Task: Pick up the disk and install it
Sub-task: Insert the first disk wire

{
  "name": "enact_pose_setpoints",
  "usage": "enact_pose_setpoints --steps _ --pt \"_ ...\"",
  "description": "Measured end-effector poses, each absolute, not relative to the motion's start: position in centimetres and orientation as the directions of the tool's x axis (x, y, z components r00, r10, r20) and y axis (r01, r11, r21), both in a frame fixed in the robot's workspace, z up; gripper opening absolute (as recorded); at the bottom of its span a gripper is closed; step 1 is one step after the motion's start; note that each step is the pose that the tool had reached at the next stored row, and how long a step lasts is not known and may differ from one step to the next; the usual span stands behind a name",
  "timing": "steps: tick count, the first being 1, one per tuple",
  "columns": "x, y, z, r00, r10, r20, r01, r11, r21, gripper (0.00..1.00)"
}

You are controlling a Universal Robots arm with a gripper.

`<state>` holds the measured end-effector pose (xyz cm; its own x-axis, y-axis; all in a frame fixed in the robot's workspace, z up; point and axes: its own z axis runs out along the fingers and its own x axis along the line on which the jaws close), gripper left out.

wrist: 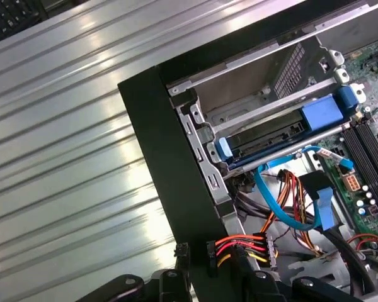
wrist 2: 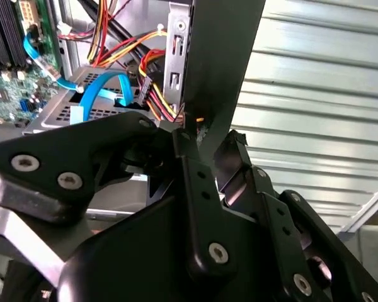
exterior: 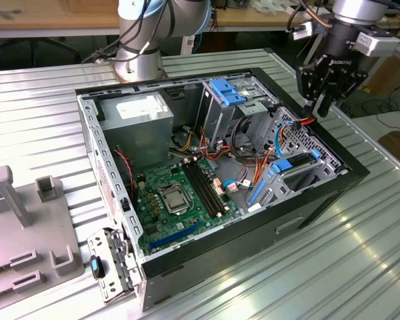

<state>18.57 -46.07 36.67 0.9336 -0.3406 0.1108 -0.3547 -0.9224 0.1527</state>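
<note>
Over the corner of the open black steel computer case [exterior: 253, 243] at the exterior view's right, your arm's black two-fingered gripper [exterior: 322, 107] is hanging with its jaws partly open and holding nothing, clear of the case rim. You are carrying no load. The disk [wrist: 274, 133], a flat dark metal hard drive framed by a bright blue plastic carrier with end tabs, is lying level between the grey metal rails of a bay inside the case in the first wrist view, well apart from the gripper. On that showing the drive is looking seated, so both pick-up and insertion are appearing done, though whether the carrier tabs are latching home cannot be told. A thin light-blue data cable [wrist: 283, 211] and a bundle of red, yellow and orange power wires [wrist: 246, 242] are looping just beside the bay; whether either is plugged into the drive cannot be told. The case is resting on the ribbed silver metal tabletop [exterior: 360, 267], with its green motherboard [exterior: 173, 193] lying exposed.
</note>
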Motion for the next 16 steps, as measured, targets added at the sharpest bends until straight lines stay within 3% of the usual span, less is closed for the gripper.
enact_pose_setpoints --steps 13,14,16 --pt "18.07 -46.07 36.15 0.949 -0.293 0.116 -0.309 -0.938 0.158 0.38" --pt "18.08 -46.07 36.15 0.949 -0.293 0.116 -0.309 -0.938 0.158 0.31" --pt "18.08 -46.06 36.15 0.949 -0.293 0.116 -0.309 -0.938 0.158 0.31"
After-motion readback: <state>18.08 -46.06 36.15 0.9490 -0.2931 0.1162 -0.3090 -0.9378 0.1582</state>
